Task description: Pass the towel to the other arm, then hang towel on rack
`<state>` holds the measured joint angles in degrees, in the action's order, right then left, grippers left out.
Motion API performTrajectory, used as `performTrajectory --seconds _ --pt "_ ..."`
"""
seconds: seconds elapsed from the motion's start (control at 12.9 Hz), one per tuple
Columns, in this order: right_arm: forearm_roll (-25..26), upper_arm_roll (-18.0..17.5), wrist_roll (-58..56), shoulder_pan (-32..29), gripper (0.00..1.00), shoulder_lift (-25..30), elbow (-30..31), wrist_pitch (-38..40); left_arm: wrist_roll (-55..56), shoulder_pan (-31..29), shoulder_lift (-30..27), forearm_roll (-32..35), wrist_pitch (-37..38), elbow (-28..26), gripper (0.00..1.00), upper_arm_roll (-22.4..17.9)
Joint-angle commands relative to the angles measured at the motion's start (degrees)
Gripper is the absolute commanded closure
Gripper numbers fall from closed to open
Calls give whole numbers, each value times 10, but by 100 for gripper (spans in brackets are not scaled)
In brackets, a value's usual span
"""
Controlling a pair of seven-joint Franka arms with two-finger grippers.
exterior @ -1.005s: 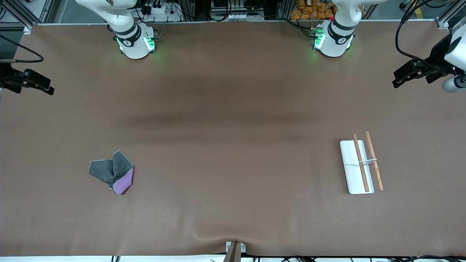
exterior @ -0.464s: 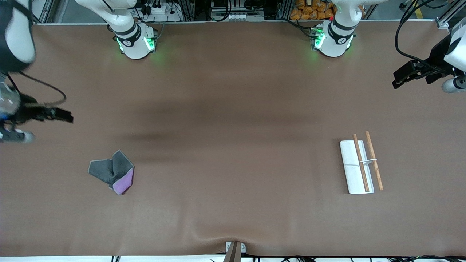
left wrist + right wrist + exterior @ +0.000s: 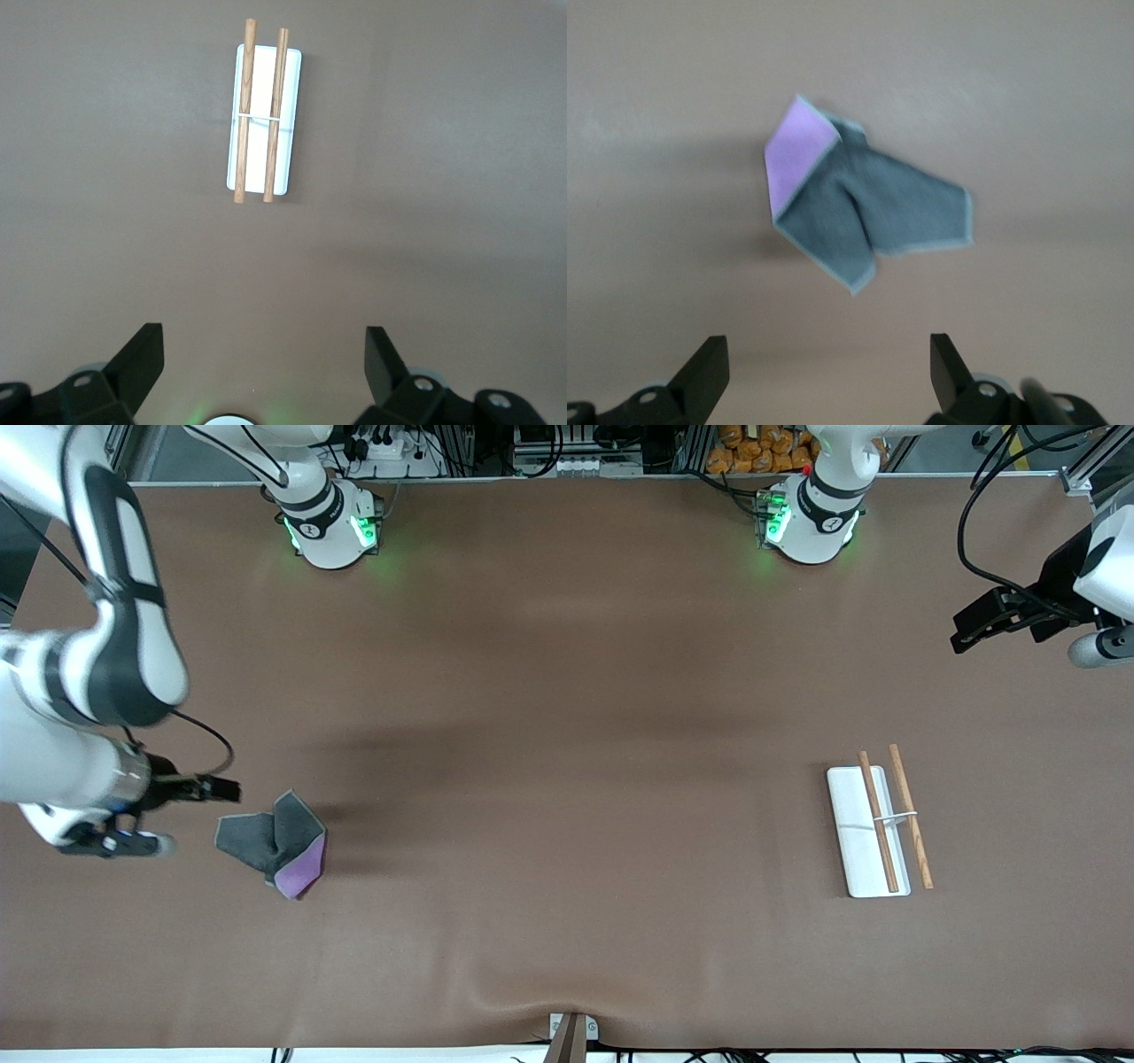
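The towel (image 3: pixel 275 843) lies crumpled on the table toward the right arm's end, dark grey with a purple corner turned up. In the right wrist view the towel (image 3: pixel 859 208) sits a little ahead of the fingertips. My right gripper (image 3: pixel 220 788) hovers just beside the towel, open and empty; the right gripper (image 3: pixel 829 354) has only bare table between its fingers. The rack (image 3: pixel 873 828), a white tray with two brown rods, stands toward the left arm's end. My left gripper (image 3: pixel 964 631) waits high by that end, open. The left gripper (image 3: pixel 264 354) looks down on the rack (image 3: pixel 263 119).
The two arm bases (image 3: pixel 332 527) (image 3: pixel 806 522) stand along the table edge farthest from the front camera. A small metal bracket (image 3: pixel 571 1032) sits at the table edge nearest to that camera. Brown cloth covers the whole table (image 3: pixel 567 779).
The right arm has swung in from the table's end and come down beside the towel. The left arm has barely shifted. Towel and rack have not moved.
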<state>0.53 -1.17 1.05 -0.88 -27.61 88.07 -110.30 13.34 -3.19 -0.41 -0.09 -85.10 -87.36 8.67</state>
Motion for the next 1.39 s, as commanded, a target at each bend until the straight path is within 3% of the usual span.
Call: performTrajectory --seconds 0.0,0.31,0.77,0.85,0.93,1.01,1.31 --pt "11 -1 -24 6 0 -52 -20 -52 -13 -8 1 -4 -2 4 0 -1" --pt "11 -1 -196 -15 0 -119 -15 -163 -13 -9 8 -5 -7 4 0 -1" --pt "7 -1 -207 -17 0 -148 46 -287 -13 -10 8 -5 -8 2 0 -1" --pt "7 -1 -208 -17 54 -148 52 -296 -13 -10 8 -5 -8 2 0 -1" --pt "6 -1 -207 -15 95 -148 54 -300 -12 -10 8 -5 -8 2 0 -1" --pt "6 -1 -207 -15 100 -148 56 -301 -12 -10 8 -4 -7 -1 0 -1" --pt "6 -1 -207 -14 100 -148 58 -302 -12 -9 10 -4 -11 -3 0 -1"
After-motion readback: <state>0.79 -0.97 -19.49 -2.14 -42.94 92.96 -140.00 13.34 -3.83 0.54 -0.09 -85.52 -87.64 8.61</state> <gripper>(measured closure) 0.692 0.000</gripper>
